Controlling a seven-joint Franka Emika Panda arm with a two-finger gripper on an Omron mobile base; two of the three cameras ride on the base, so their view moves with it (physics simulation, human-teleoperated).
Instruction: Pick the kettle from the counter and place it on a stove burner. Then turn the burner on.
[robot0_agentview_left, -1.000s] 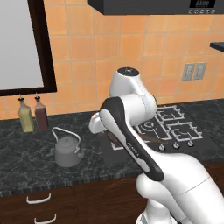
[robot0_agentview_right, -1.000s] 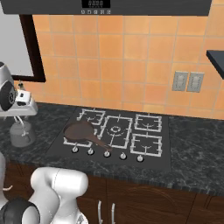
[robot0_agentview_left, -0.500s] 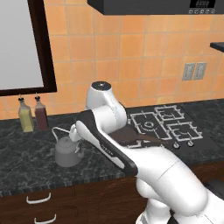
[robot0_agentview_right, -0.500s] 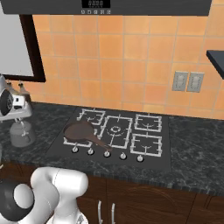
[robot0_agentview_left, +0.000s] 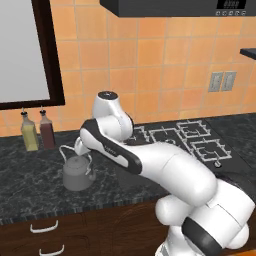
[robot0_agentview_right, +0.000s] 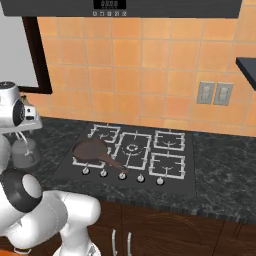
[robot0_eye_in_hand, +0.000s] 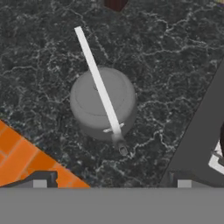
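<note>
On the black speckled counter (robot0_agentview_left: 30, 185), left of the cooktop, sits the kettle (robot0_agentview_left: 77, 172) — a squat dull-grey metal pot with a rounded body and a thin arched wire handle standing up over it. I am the white arm reaching across from the lower right of the left base view, bent so that my hand hangs above the kettle. My gripper (robot0_eye_in_hand: 111, 186) looks straight down on it: in the hand view the kettle (robot0_eye_in_hand: 103, 103) lies near the middle, its lid a grey disc, the handle crossing it as a pale diagonal bar and the short spout pointing toward the bottom of that view. My jaws are spread wide, one dark tip at each lower corner, and nothing is between them; I am clear of the kettle, not touching it. Behind the kettle, against the orange tiled wall, stand two bottles (robot0_agentview_left: 37, 131) — one yellowish, one dark red — just beside each other. From the right base view the kettle (robot0_agentview_right: 24, 152) shows partly behind my white arm at the left edge. To its right is the black cooktop (robot0_agentview_right: 185, 182) with pale-grey wire grates and a row of small silver knobs along the front. A brown frying pan (robot0_agentview_right: 92, 150) rests on the front-left stove burner (robot0_agentview_right: 82, 160), its handle angled toward the knobs.
</note>
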